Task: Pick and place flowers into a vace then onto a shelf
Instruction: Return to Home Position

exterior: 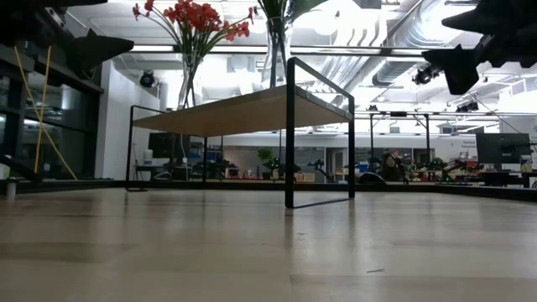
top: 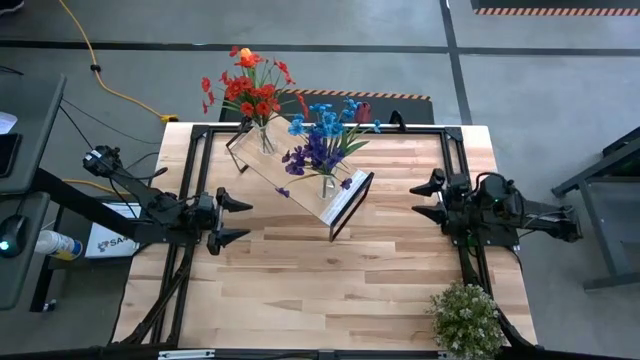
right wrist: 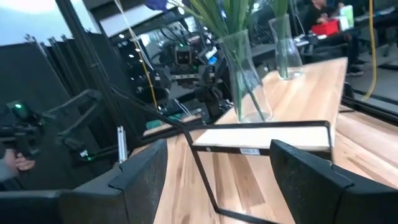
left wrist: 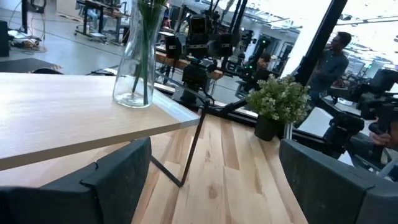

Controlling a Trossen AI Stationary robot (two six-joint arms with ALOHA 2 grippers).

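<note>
The shelf (top: 300,170), a light wooden board on black frame ends, stands slantwise on the table's far middle. Two clear glass vases stand on it. One vase (top: 265,138) holds red and orange flowers (top: 248,88); the other vase (top: 328,185) holds blue and purple flowers (top: 325,132). The near vase (left wrist: 138,59) and the shelf board (left wrist: 68,115) show in the left wrist view, both vases (right wrist: 249,87) in the right wrist view. My left gripper (top: 238,220) hovers open left of the shelf. My right gripper (top: 424,200) hovers open to its right.
A bushy pale green-white potted plant (top: 466,318) stands at the table's near right corner. Bare tabletop (top: 330,290) lies between the shelf and the near edge. A person (left wrist: 329,62) stands in the room beyond the table.
</note>
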